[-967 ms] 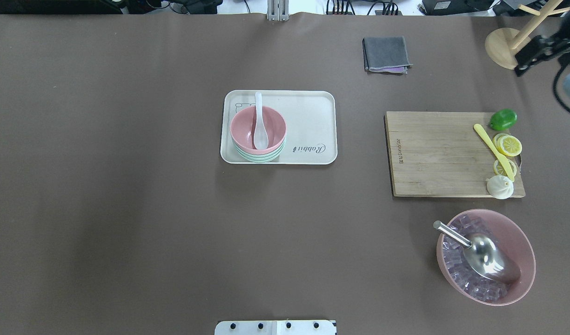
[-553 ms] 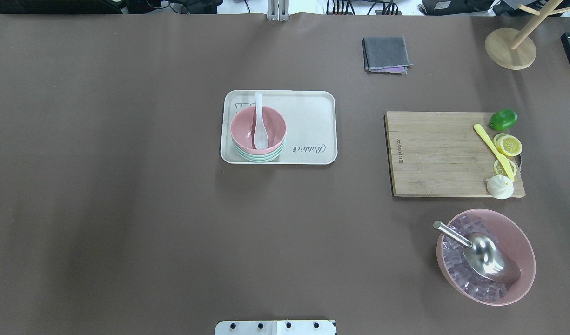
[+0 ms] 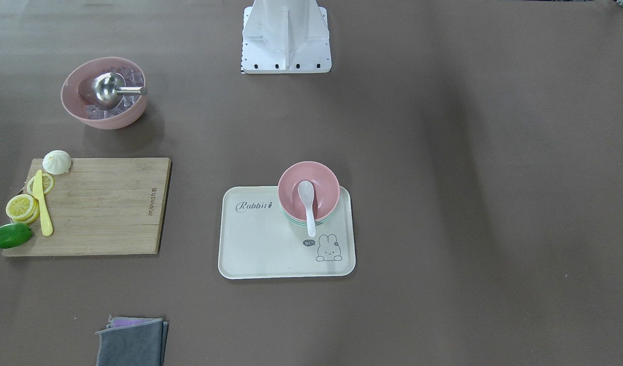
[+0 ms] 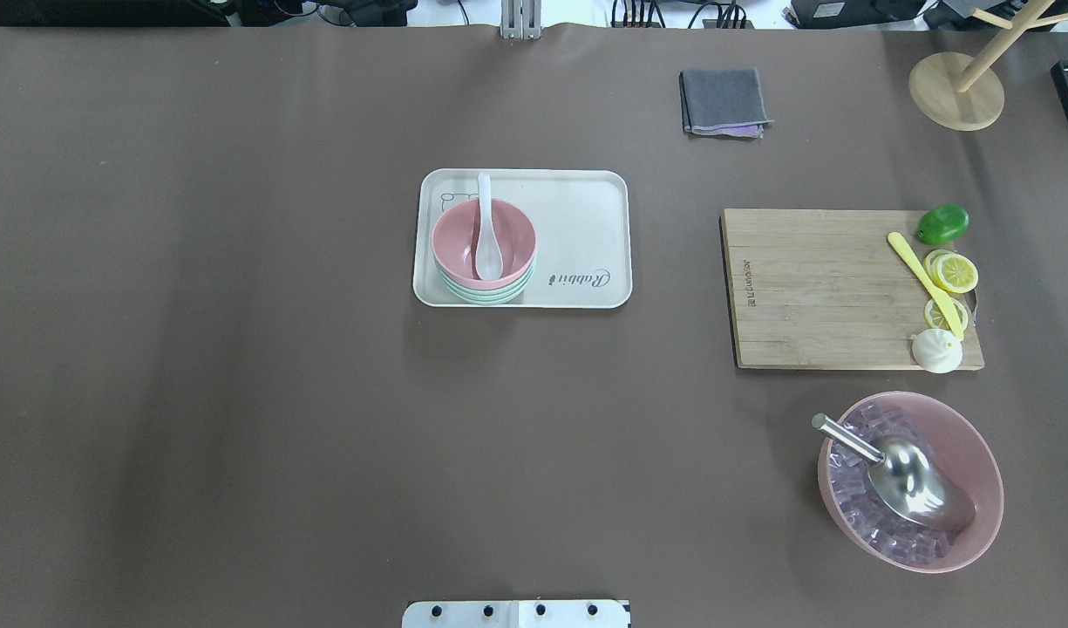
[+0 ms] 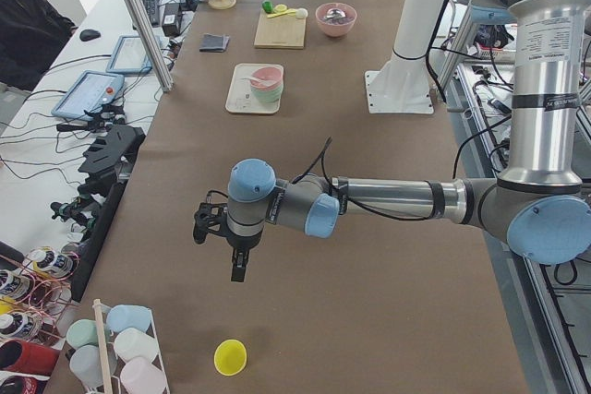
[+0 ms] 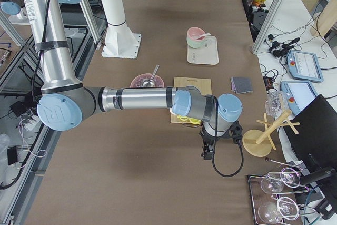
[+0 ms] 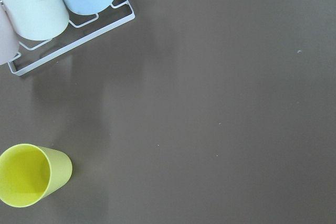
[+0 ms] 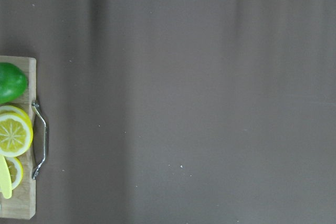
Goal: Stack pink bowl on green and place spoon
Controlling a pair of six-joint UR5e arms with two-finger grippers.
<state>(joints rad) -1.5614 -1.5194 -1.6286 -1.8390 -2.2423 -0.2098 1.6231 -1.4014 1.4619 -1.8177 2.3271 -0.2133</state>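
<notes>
While both arms hung at opposite ends of the table, the pink bowl (image 4: pixel 507 237) sat nested on the green bowl (image 4: pixel 488 296) at the left end of the tray (image 4: pixel 581 228), mid-table, with the spoon (image 4: pixel 486 240) lying inside it, handle over the far rim. Task judged complete; nothing appeared outstanding. Left gripper (image 5: pixel 237 272) and right gripper (image 6: pixel 205 154) were well apart from the stack. Whether either claw was open or closed could not be told.

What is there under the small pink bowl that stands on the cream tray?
A pale green bowl: only its rim and outer side show below the pink bowl. Its inside is covered, as is the cream tray beneath.
</notes>
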